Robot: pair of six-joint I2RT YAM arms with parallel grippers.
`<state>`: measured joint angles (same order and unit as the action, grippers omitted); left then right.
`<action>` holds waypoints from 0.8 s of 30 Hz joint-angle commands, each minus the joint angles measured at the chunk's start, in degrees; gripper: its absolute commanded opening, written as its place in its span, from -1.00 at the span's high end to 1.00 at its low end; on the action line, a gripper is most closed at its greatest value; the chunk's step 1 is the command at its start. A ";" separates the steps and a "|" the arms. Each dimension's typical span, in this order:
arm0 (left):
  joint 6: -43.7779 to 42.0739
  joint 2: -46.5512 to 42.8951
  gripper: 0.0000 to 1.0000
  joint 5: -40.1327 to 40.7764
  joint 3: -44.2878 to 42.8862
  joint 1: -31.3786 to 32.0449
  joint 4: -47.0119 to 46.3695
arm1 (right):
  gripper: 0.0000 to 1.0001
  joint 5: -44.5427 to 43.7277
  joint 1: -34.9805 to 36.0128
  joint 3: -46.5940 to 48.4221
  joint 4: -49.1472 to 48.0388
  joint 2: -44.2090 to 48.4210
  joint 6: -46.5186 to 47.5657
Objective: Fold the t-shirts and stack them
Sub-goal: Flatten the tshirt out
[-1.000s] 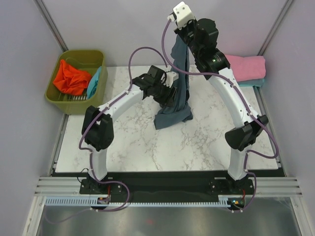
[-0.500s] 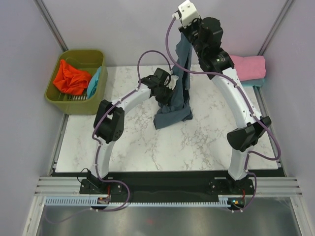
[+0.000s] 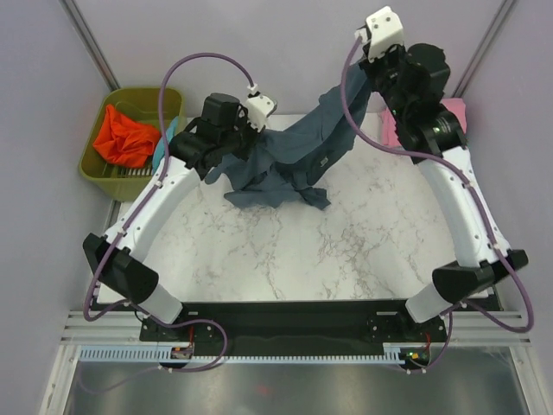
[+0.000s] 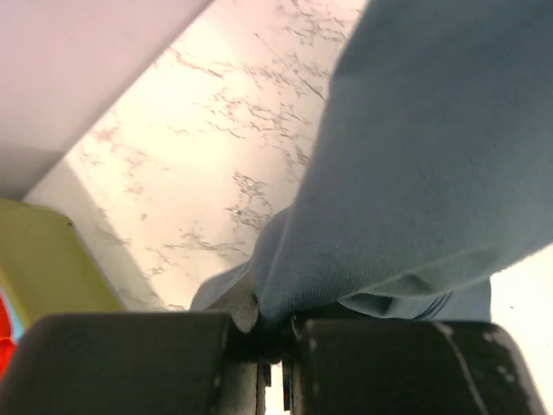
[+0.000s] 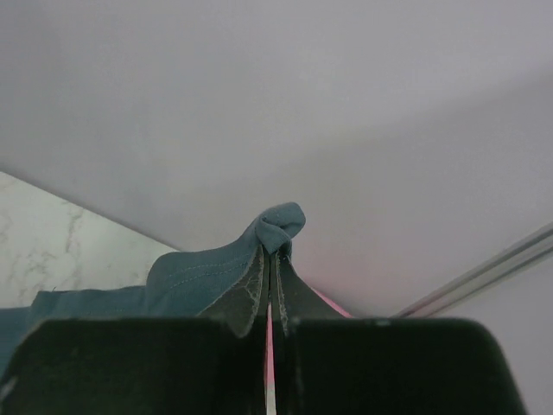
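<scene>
Slate blue-grey cloth t-shirt (image 3: 294, 149) hangs stretched above the white marble table (image 3: 346, 251); left gripper (image 4: 275, 333) pinches one edge, right gripper (image 5: 270, 259) clamps another, raised higher.

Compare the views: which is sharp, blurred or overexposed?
Top external view: sharp, evenly lit slate-blue t-shirt. Left wrist view: marble table washed out by glare. Right wrist view: dim, right end effector dark and soft.
</scene>
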<state>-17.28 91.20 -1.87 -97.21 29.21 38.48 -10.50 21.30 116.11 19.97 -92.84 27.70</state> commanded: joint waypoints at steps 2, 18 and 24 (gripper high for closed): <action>-4.95 -3.39 0.88 4.15 -1.49 0.49 0.10 | 1.00 8.45 0.67 -2.03 4.54 12.31 -7.31; -17.60 -7.53 0.75 -11.12 -6.60 -0.73 2.56 | 1.00 8.48 0.67 -5.45 2.71 16.90 -4.68; -24.54 4.03 0.71 -28.97 -7.46 -10.04 11.95 | 1.00 3.83 0.06 -14.58 -2.38 14.62 -1.87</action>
<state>-35.09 87.55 -19.84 -103.31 22.90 44.10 -3.14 21.93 105.03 22.28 -77.54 23.57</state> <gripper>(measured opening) 0.138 0.010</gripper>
